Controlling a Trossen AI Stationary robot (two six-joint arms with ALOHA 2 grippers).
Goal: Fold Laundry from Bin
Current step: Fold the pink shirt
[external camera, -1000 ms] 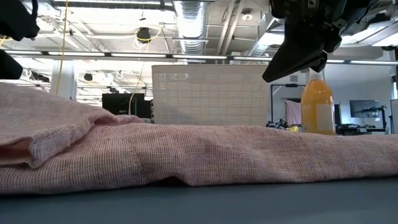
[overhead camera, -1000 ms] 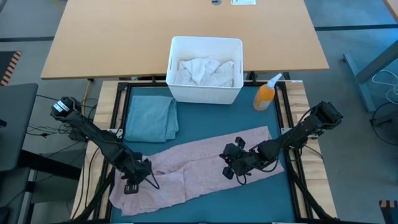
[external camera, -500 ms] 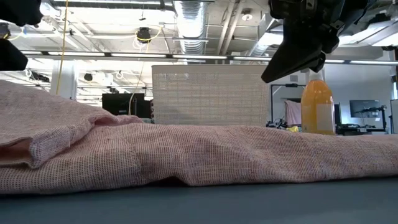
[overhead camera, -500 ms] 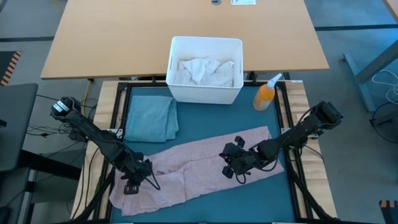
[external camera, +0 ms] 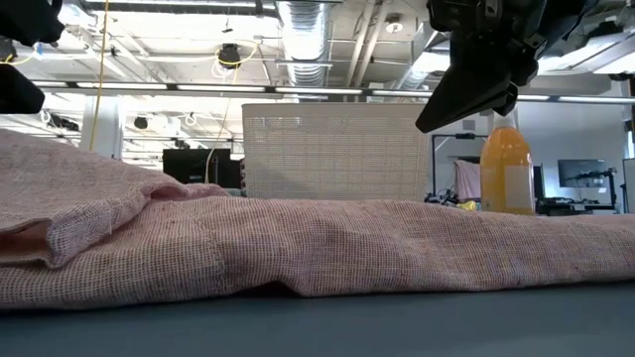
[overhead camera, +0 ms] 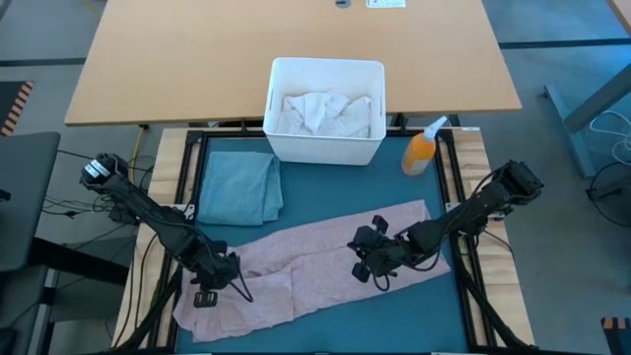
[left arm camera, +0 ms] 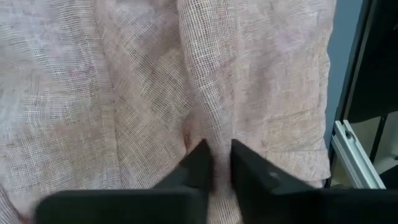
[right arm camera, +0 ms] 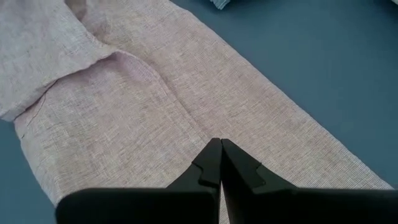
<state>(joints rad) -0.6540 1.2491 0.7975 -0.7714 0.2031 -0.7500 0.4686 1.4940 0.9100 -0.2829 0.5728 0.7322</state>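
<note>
Wooden desk, grey floor, ceiling ducts.

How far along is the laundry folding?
Early on. One blue-green garment lies folded on the mat. The pink garment is spread flat; the left gripper pinches a ridge of it near one end, and the right gripper hovers shut over its middle. White cloth waits in the bin.

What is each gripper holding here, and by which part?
The left gripper pinches a raised fold of the pink garment near its left end. The right gripper is shut above the same garment, holding nothing.
</note>
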